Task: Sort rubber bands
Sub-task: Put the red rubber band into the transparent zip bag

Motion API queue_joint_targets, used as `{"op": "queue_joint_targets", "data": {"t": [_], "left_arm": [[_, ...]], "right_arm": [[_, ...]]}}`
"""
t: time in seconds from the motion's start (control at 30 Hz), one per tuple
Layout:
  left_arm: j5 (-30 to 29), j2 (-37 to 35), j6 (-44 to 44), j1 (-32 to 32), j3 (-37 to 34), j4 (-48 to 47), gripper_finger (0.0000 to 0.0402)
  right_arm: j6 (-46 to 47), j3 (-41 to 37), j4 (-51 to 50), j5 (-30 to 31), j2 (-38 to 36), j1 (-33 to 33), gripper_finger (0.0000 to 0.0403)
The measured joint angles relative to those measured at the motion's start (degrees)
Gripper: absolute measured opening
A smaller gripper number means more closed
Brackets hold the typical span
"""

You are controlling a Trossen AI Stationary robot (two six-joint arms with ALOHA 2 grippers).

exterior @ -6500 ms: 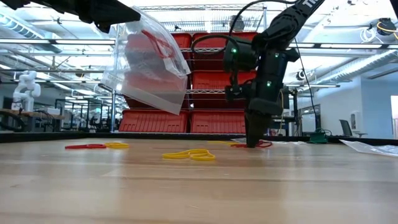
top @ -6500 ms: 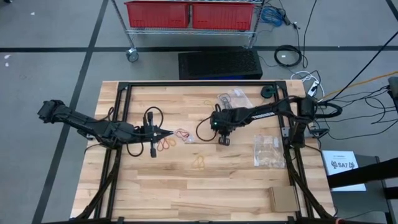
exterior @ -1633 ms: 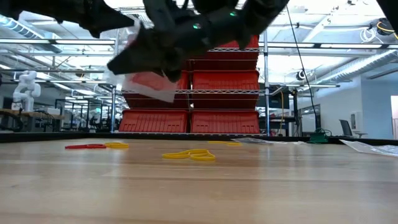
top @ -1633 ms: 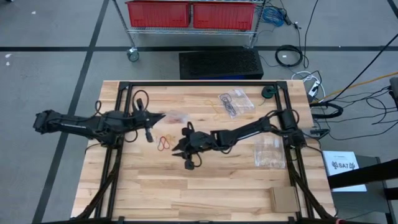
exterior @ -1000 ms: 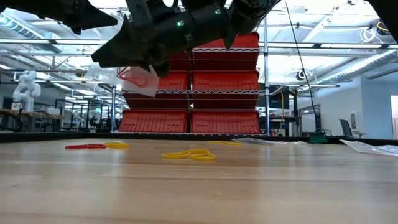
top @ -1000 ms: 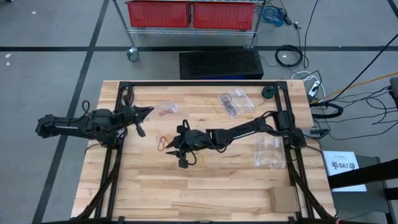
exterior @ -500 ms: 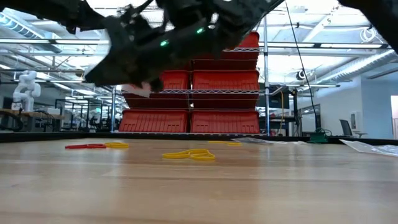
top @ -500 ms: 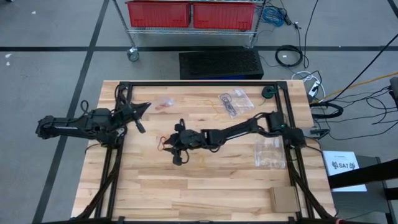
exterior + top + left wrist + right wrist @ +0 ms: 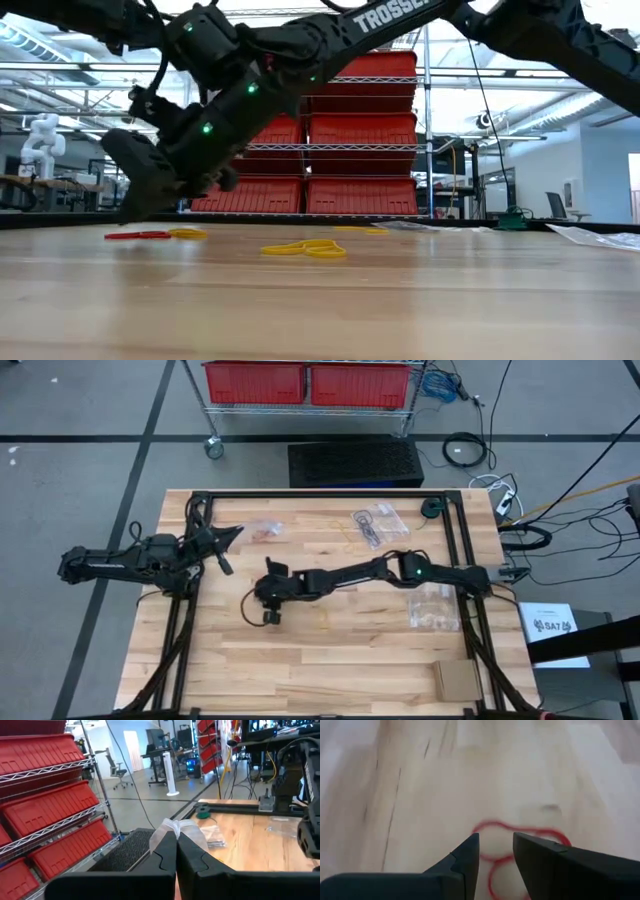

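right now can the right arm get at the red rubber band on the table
Probably yes. The right pincer is open and pointed down at the red rubber band, which lies flat on bare wood with nothing over it. The left pincer is off to the side, shut on a clear bag.

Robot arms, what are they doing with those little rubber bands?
They are sorting rubber bands. The left claw is shut on a clear plastic bag at the far left of the table. The right claw is open, just above a red rubber band on the wood, ready to pick it up. Yellow rubber bands lie nearby, unsorted.
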Motion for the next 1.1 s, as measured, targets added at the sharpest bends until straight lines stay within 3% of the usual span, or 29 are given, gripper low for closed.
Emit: {"op": "queue_joint_targets", "data": {"t": [0.3, 0.6, 1.1], "left_arm": [[0.1, -0.04, -1.07, 0.0, 0.0, -0.39, 0.0], [0.17, -0.04, -1.2, 0.0, 0.0, -0.41, 0.0], [1.37, -0.04, -1.29, 0.0, 0.0, 0.09, 0.0]], "right_arm": [[10.29, 0.07, -5.12, 3.53, -0.02, -1.23, 0.0112], [14.3, 0.07, -3.19, -0.07, -0.02, -1.72, 0.0112], [24.26, 0.22, 1.12, -0.25, 2.2, -1.8, 0.0112]]}}
